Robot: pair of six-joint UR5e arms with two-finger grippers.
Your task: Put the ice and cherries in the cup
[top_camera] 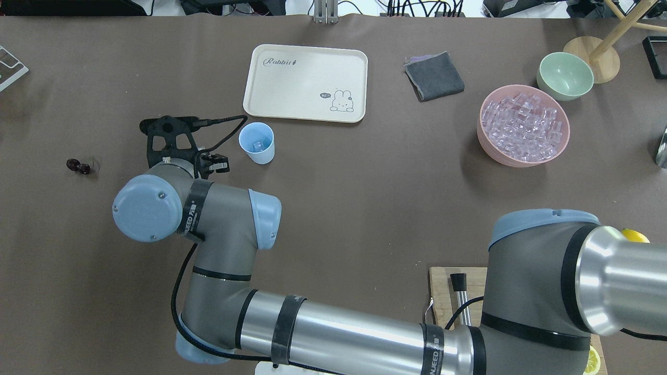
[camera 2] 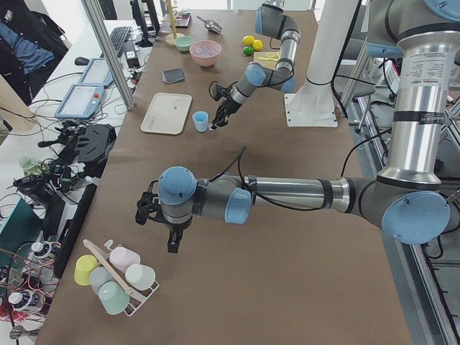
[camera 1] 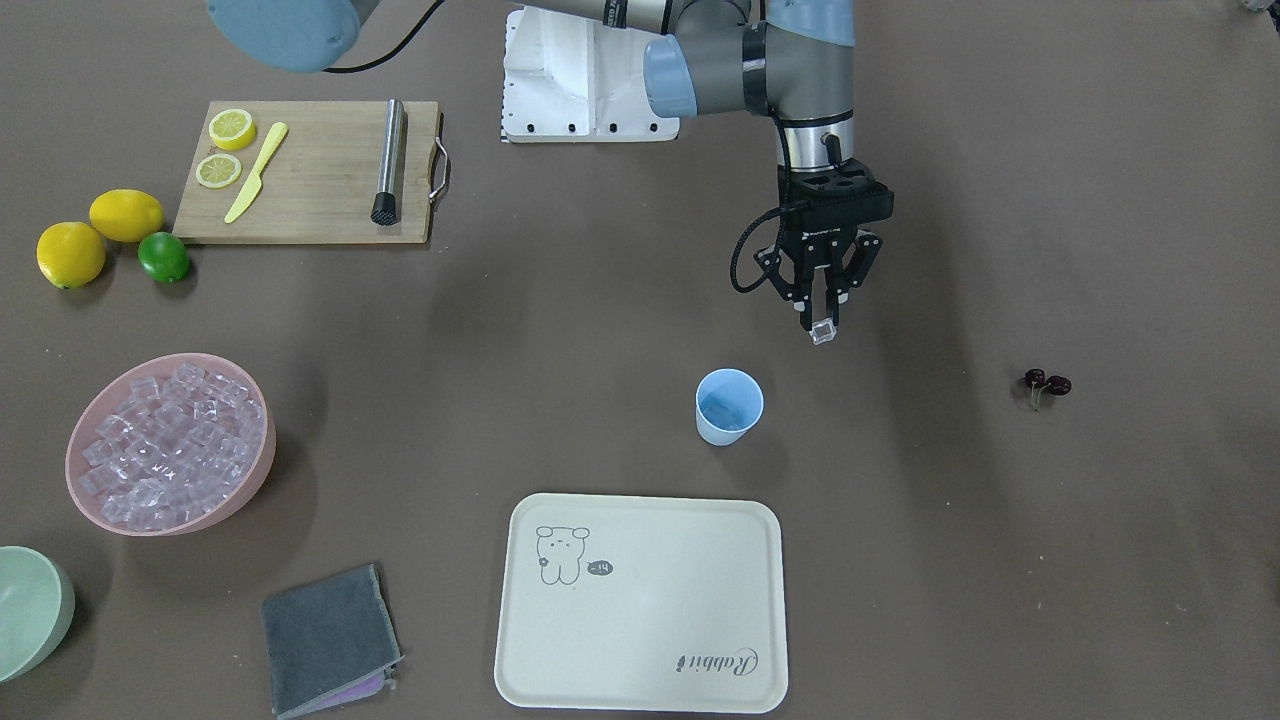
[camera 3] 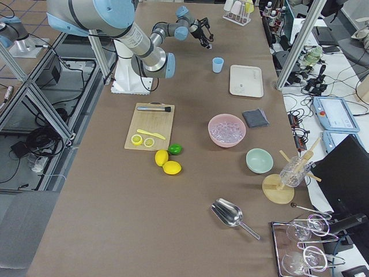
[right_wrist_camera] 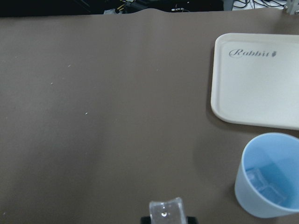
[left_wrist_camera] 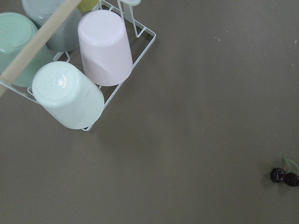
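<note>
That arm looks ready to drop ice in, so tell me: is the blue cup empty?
Not empty. The cup has ice at its bottom, seen in the right wrist view; the cherries lie outside it.

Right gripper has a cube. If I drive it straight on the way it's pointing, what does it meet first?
Probably bare table, not the cup. In the wrist view the ice cube in the right gripper has only brown table ahead, with the cup off to one side. Remaining height is unclear.
</note>
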